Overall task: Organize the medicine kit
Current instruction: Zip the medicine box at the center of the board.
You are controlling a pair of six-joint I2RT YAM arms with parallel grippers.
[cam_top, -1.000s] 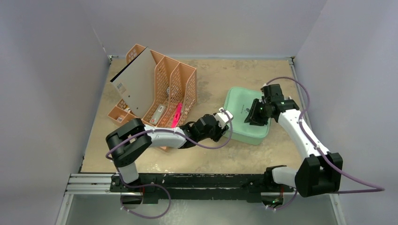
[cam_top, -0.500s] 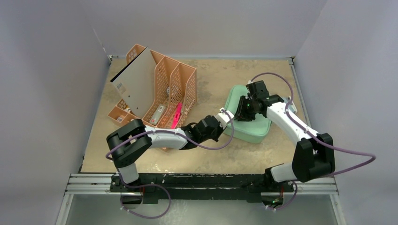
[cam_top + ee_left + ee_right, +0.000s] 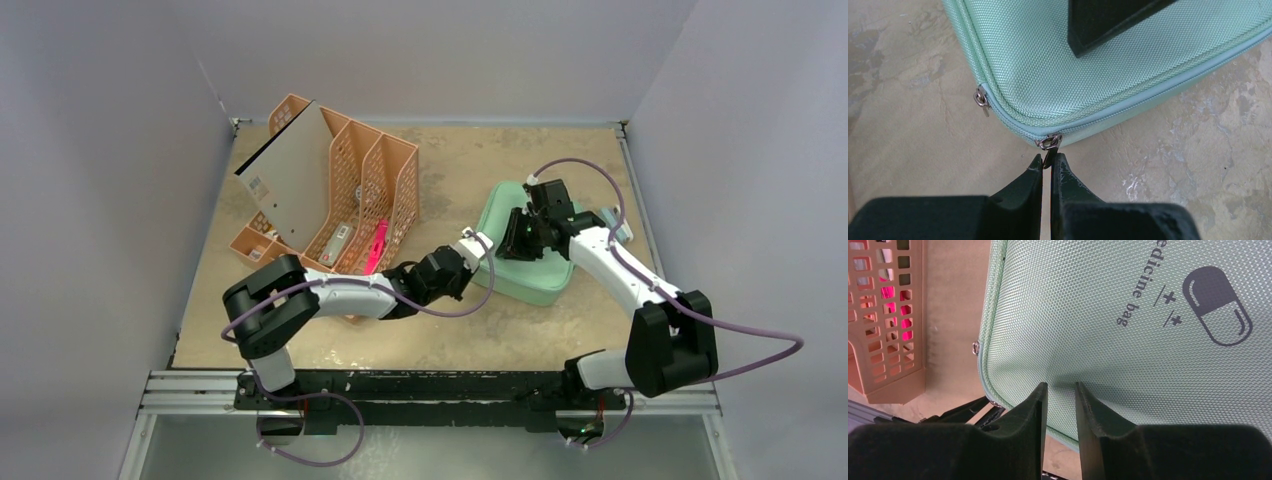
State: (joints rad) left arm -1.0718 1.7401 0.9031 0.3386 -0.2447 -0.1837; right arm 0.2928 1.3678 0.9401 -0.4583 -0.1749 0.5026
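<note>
Mint-green rectangular medicine kit (image 3: 1128, 340): matt woven cloth, coarse texture. Small silver zipper pull (image 3: 1049, 144): shiny metal. Beige mottled desk (image 3: 913, 150): smooth, stone-like.

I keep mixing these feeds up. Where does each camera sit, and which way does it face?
Top external: above and behind the bases, looking down on the table; both arms show.
Left wrist: faces the medicine kit at its corner; left gripper shut on the zipper pull.
Right wrist: faces the kit's printed lid; right gripper shows, tips slightly apart.
Shared: both wrist views show the medicine kit.
</note>
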